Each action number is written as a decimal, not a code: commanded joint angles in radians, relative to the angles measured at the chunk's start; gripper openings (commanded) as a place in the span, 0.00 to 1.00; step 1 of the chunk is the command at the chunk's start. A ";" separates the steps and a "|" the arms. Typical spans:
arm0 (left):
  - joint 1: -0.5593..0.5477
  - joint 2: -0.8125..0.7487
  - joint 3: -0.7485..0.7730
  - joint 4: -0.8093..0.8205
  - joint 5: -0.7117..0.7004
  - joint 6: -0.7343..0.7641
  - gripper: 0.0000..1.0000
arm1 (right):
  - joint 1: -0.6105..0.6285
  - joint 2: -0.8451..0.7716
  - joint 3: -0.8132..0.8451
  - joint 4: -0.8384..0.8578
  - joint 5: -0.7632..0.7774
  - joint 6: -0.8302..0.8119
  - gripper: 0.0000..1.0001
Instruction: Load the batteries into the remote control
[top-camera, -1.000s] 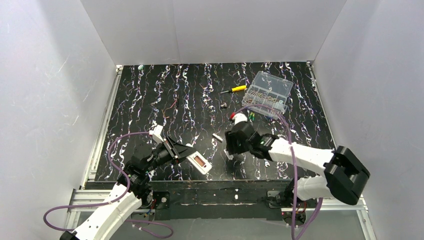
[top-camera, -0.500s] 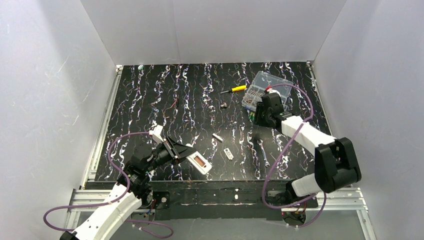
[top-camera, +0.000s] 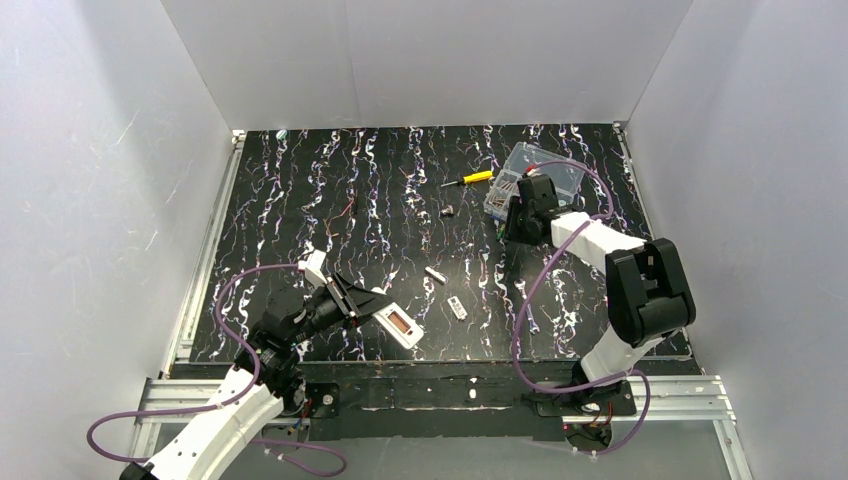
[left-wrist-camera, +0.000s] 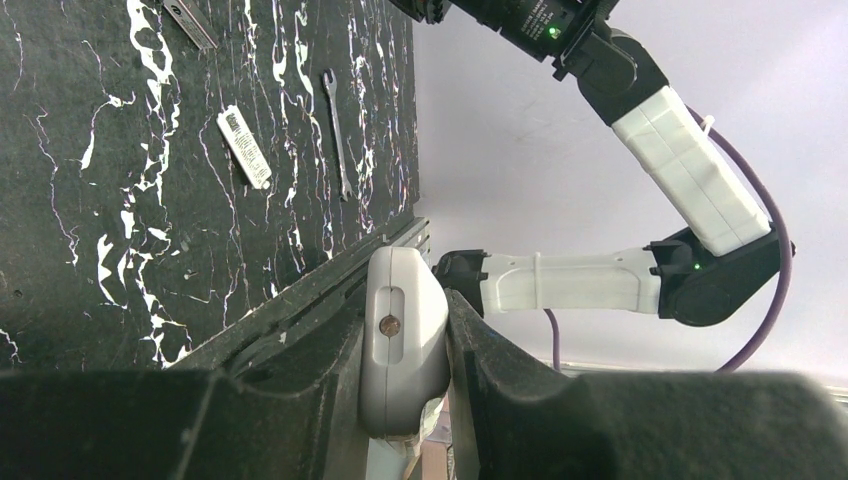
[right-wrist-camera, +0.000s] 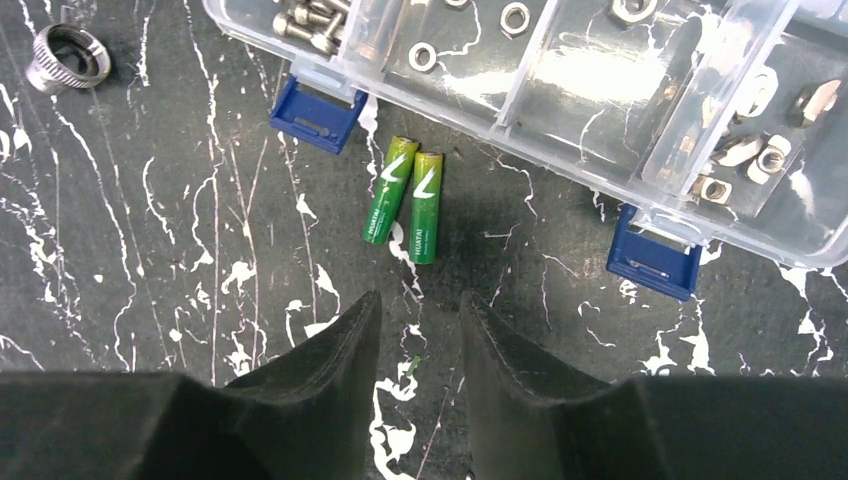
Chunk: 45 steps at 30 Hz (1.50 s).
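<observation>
Green slim cylindrical batteries (right-wrist-camera: 424, 205) unloaded, side by side on the surface (right-wrist-camera: 150, 250).
My right end effector (right-wrist-camera: 420, 320) hovers above, parted, empty; my left end effector (left-wrist-camera: 405, 345) clenches the small white remote control (left-wrist-camera: 400, 300).

The top external view looks down from high behind the arm bases, far off, over the whole tabletop (top-camera: 350, 200). The left wrist view is turned on its side. It sits close behind its own jaws and the remote control (left-wrist-camera: 403, 340) and faces along the near edge toward the right arm (left-wrist-camera: 690, 170). The right wrist view looks almost straight down from very near, at the batteries (right-wrist-camera: 422, 208) beside the clear box (right-wrist-camera: 560, 80). The top view shows this same corner, only much smaller.
</observation>
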 joint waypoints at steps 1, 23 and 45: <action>-0.005 -0.012 0.021 0.051 0.014 -0.003 0.00 | -0.007 0.029 0.047 0.028 0.010 0.009 0.42; -0.004 -0.014 0.012 0.053 0.019 -0.007 0.00 | -0.009 0.136 0.105 0.016 0.052 0.001 0.37; -0.004 0.003 0.010 0.063 0.024 -0.009 0.00 | -0.008 0.176 0.105 -0.009 0.060 -0.031 0.25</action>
